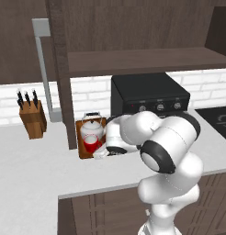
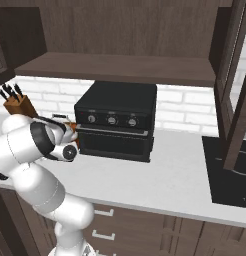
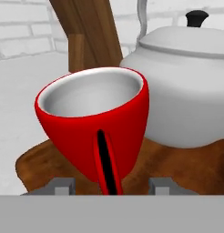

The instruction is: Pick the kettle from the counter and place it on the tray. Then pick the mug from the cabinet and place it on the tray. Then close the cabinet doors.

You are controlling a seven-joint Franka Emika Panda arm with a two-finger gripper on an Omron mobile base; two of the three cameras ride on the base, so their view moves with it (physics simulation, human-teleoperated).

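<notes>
The red mug (image 3: 93, 118) stands upright on the reddish-brown tray (image 3: 177, 168), close beside the white-grey kettle (image 3: 186, 91), which sits on the same tray. My gripper (image 3: 111, 185) is open, low at the mug's near side, with the mug's handle between the two spread fingertips (image 3: 63, 185) and a gap on each side. From the left base view, the mug (image 1: 90, 143) is in front of the kettle (image 1: 92, 125) on the tray (image 1: 82, 152), and my gripper (image 1: 102, 152) is at the mug's right. The cabinet doors (image 1: 63, 78) (image 2: 235, 80) stand open above the counter (image 1: 36, 160).
A black countertop oven (image 1: 149, 94) stands right of the tray, close behind my arm. A wooden knife block (image 1: 32, 118) is at the left by the brick wall. A dark cooktop (image 2: 232, 170) lies at the far right. The open left door hangs just left of the tray.
</notes>
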